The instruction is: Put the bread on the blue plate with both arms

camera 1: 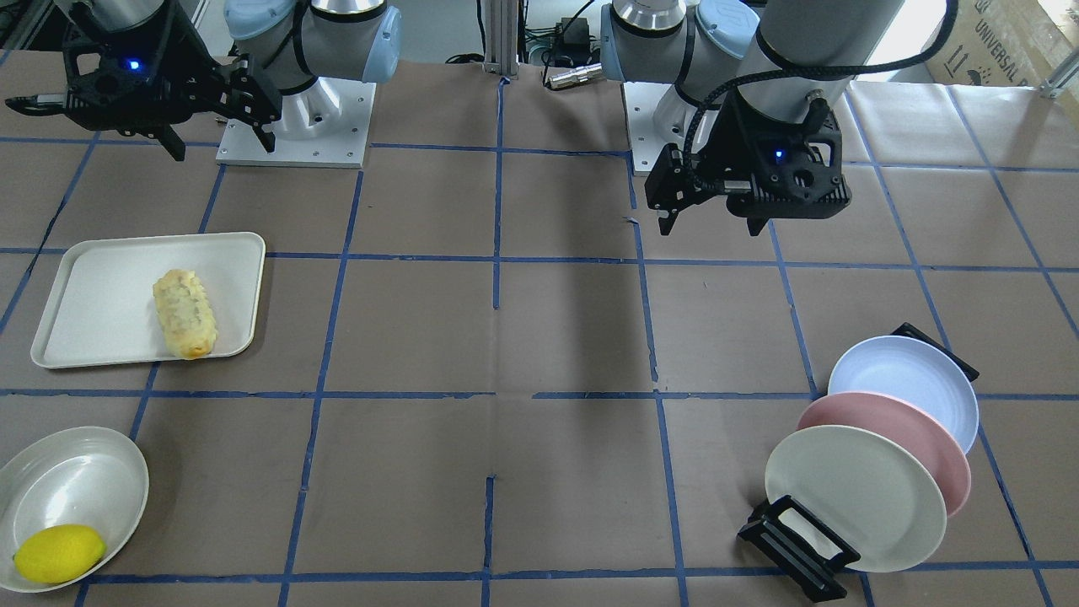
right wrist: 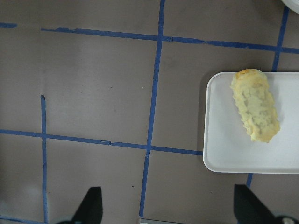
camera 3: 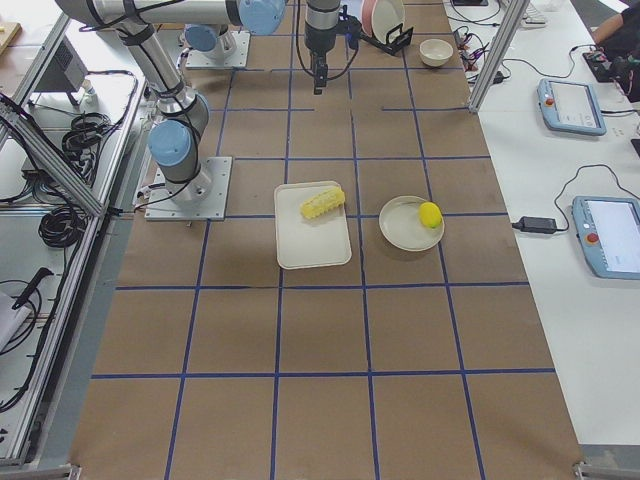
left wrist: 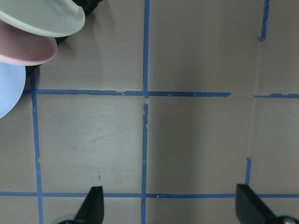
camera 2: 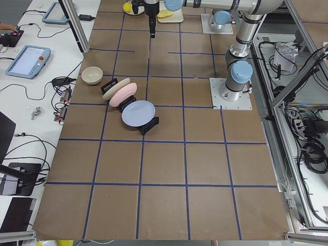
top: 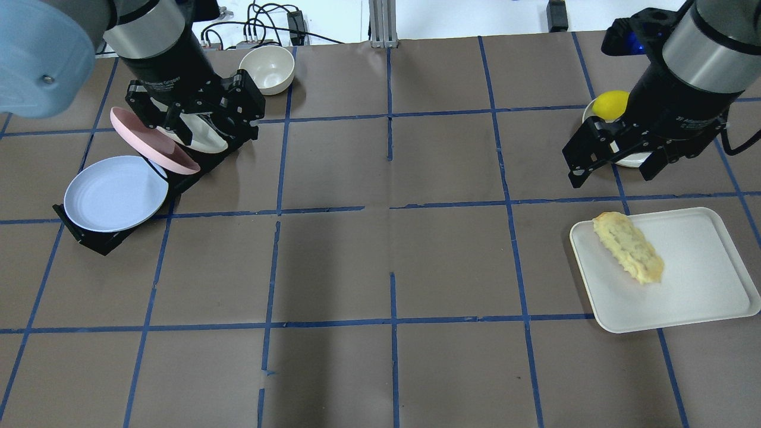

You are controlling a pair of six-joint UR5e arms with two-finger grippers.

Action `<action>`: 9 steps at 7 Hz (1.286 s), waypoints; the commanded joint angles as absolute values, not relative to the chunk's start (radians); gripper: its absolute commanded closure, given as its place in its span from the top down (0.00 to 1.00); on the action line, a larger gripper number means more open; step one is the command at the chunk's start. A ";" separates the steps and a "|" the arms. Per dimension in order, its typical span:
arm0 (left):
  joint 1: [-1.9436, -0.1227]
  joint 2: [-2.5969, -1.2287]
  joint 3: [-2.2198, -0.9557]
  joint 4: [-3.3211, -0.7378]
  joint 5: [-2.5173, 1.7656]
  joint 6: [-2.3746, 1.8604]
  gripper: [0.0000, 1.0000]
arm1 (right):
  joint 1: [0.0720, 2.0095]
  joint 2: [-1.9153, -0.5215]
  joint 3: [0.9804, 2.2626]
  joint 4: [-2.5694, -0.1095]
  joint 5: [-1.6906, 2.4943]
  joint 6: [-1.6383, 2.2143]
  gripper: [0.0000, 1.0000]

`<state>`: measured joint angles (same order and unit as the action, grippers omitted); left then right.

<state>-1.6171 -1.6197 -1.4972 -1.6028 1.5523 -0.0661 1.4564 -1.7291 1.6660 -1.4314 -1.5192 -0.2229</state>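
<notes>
The bread (camera 1: pixel 184 314), a pale-yellow bumpy roll, lies on a white tray (camera 1: pixel 93 295); it also shows in the overhead view (top: pixel 628 247) and the right wrist view (right wrist: pixel 255 105). The blue plate (camera 1: pixel 906 384) stands on edge at one end of a black rack (camera 1: pixel 797 544); it also shows in the overhead view (top: pixel 116 193), and its rim shows in the left wrist view (left wrist: pixel 7 88). My left gripper (camera 1: pixel 712 217) hovers open and empty above the table beside the rack. My right gripper (camera 1: pixel 223 145) hovers open and empty, apart from the tray.
A pink plate (camera 1: pixel 893 438) and a cream-white plate (camera 1: pixel 851 497) stand in the same rack. A yellow lemon (camera 1: pixel 59 552) lies in a white bowl (camera 1: pixel 84 472) near the tray. A cream bowl (top: pixel 267 68) stands beyond the rack.
</notes>
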 commanded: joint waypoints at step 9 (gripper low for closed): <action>-1.018 -1.788 -1.457 -1.540 1.549 0.677 1.00 | 1.079 -1.747 2.007 -1.830 -1.571 -0.725 1.00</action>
<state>-1.1157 -1.7183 -1.4665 -1.5759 1.5507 0.5706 1.2186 -1.7472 1.8881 -1.6742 -1.5766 -0.5955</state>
